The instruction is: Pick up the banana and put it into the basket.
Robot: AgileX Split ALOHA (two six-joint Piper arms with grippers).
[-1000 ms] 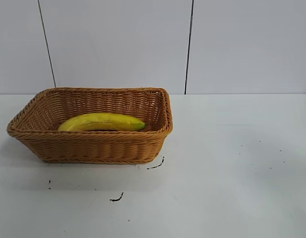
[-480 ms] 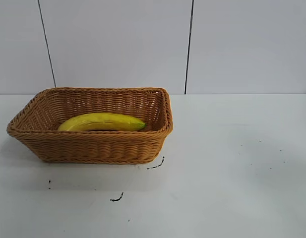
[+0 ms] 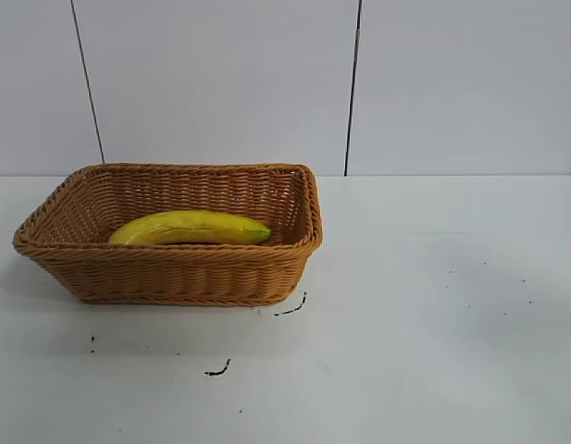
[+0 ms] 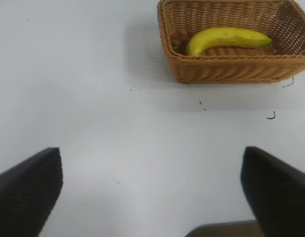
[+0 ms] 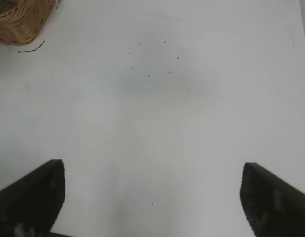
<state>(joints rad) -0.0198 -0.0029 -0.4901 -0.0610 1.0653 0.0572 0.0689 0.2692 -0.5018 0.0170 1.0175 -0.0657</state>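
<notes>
A: Where's the banana (image 3: 190, 228)?

B: Lying along the floor of the basket (image 3: 179, 276), which stands near the surface's (image 3: 433, 324) far left edge. The job looks done.

A: And the hands?

B: The left hand (image 4: 151, 190) and right hand (image 5: 152, 197) both hover over bare surface, fingers spread wide, gripping nothing.

A: If it needed regrasping?

B: Probably light, smooth, slightly soft; take it mid-body, across the curve.
</notes>
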